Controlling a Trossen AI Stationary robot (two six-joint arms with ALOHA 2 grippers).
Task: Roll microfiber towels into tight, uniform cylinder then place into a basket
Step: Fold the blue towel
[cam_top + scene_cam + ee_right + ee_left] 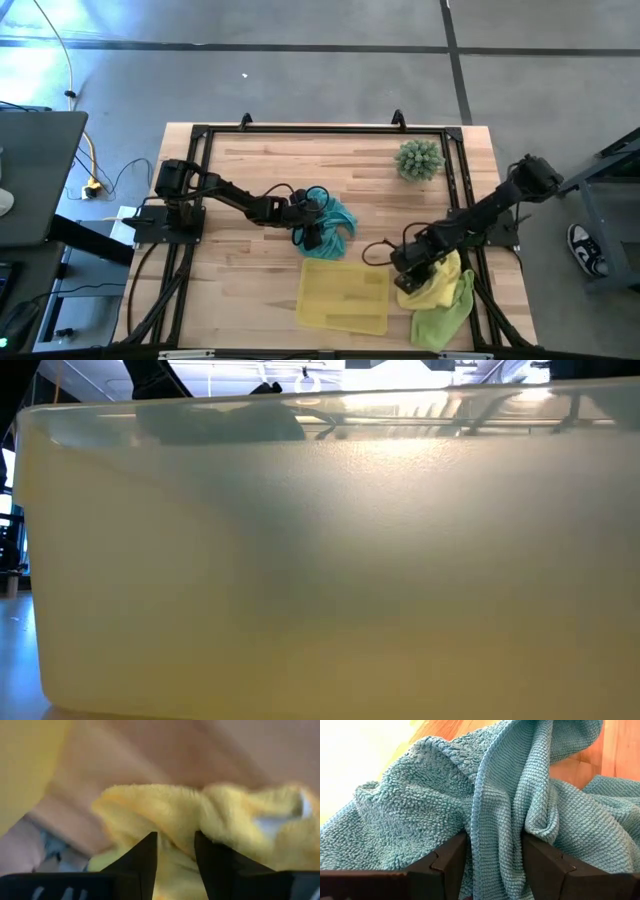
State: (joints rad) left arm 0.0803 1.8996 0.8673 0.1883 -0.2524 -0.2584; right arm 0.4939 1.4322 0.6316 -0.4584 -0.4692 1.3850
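The teal towel (338,222) lies crumpled at mid-table, and my left gripper (312,232) is shut on its left side; its cloth (420,810) fills the left wrist view. The yellow towel (440,282) lies bunched at the near right, partly on the lime green towel (445,320). My right gripper (412,274) is shut on the yellow towel's left part. The basket (345,297), a shallow yellow tray, rests flat on the table near the front edge, between the two grippers. Its wall (320,560) fills the low view. My left gripper pinches a bunched fold of the teal towel, hemmed edge (479,837) included, between its two fingers (451,865); several layers pass through. The fingers slant down from the table's left. The cloth is heaped beyond the fingers and the towel's far side lies on the table. My right gripper has a fold of the yellow towel (176,832) between its two fingers (146,860), slanting down from the table's right. The picture is blurred, so the number of layers cannot be told. The towel's other end lies on the lime green towel.
A spiky green plant ball (418,160) sits at the far right of the table. A black frame rail (320,131) runs along the table's edges. Bare wood shows at the far left and middle (260,165).
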